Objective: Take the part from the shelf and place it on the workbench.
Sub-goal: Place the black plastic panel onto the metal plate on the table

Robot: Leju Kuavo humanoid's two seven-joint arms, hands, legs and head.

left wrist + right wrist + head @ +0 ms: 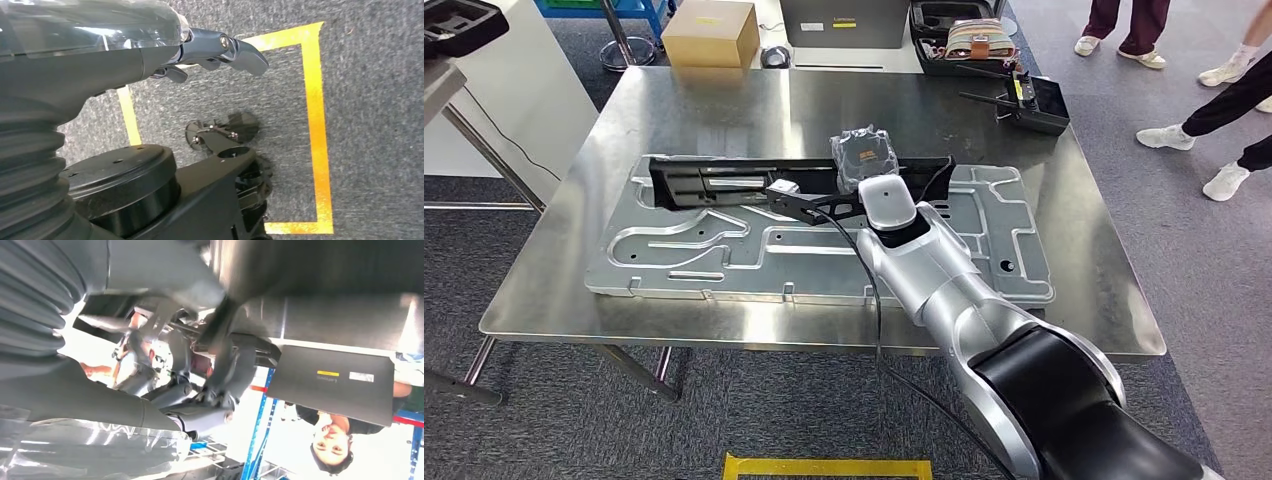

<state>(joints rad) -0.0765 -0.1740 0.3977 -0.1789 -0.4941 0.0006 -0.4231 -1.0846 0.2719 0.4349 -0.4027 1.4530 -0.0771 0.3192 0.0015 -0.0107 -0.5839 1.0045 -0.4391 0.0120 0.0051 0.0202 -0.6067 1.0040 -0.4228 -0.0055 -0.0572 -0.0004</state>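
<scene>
A long black part point(714, 183) lies across a stamped silver panel point(674, 260) on the steel workbench point(574, 290). My right hand point(864, 155), wrapped in clear plastic, sits on the part's right half, at its far edge. In the right wrist view the hand point(200, 395) has its fingers curled around a dark piece of the part point(227, 350). My left hand point(220, 50) hangs over the grey carpet with its fingers apart and nothing in them.
At the bench's far side are a cardboard box point(710, 32), a laptop point(844, 20), an open black case point(964, 40) and a black controller point(1024, 105). People's feet point(1214, 100) stand at the right. Yellow tape point(824, 467) marks the floor.
</scene>
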